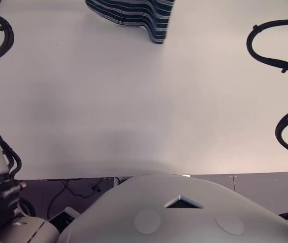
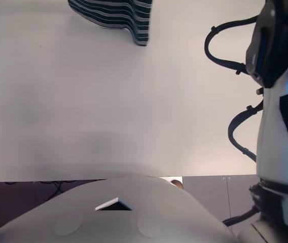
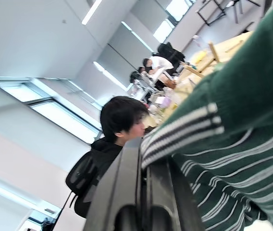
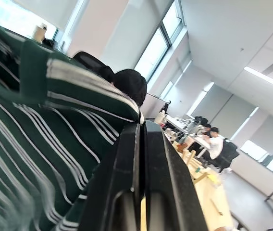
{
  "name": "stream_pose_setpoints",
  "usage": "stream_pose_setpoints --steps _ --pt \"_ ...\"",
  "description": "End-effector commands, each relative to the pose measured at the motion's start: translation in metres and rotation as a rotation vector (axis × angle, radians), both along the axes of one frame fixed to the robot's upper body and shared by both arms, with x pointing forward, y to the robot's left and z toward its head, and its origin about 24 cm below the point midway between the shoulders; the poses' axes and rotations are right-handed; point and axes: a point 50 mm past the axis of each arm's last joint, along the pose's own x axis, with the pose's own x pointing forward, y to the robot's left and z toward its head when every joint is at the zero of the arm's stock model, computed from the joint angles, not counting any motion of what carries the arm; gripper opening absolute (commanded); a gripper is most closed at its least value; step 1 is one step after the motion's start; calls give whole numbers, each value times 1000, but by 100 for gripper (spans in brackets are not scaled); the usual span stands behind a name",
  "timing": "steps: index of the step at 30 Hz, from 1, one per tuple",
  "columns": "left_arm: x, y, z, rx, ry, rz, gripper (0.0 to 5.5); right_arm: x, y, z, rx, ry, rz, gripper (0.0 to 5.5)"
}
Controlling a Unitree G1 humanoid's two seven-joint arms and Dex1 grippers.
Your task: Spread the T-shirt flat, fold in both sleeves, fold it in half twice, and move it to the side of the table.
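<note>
One dark green T-shirt (image 1: 134, 15) of soft knitted cloth with thin white stripes, one smooth matte white table (image 1: 134, 101) and two black two-fingered grippers are what we count here.

From the head views we see the T-shirt at the far side of the table, near the middle. It hangs in loose folds, and one corner droops lower than the rest into a blunt point. We cannot tell whether that corner touches the tabletop. The table's surface is flat and even, and its near edge runs straight.

The left gripper (image 3: 146, 156) has two long, flat, hard-looking fingers with a dull sheen. They are pressed together on an edge of the T-shirt, and a hemmed band with three thicker white lines comes out right at their tips. Beyond the band the cloth spreads wide, and its fine stripes run in pairs and threes across the ribbed green knit.

The right gripper (image 4: 141, 126) is the same kind: two flat black fingers lying side by side with only a narrow seam between them. It pinches another hemmed edge of the T-shirt at its tips. Here too the band carries a few bolder white lines, and the cloth falls away from the fingers in soft, curved folds.
</note>
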Motion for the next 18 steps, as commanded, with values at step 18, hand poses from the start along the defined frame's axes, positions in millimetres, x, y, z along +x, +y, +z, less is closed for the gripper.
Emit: stream_pose_setpoints --steps 18 --pt "-217 -20 -110 133 909 -819 2 -135 -63 -109 -707 713 890 0"
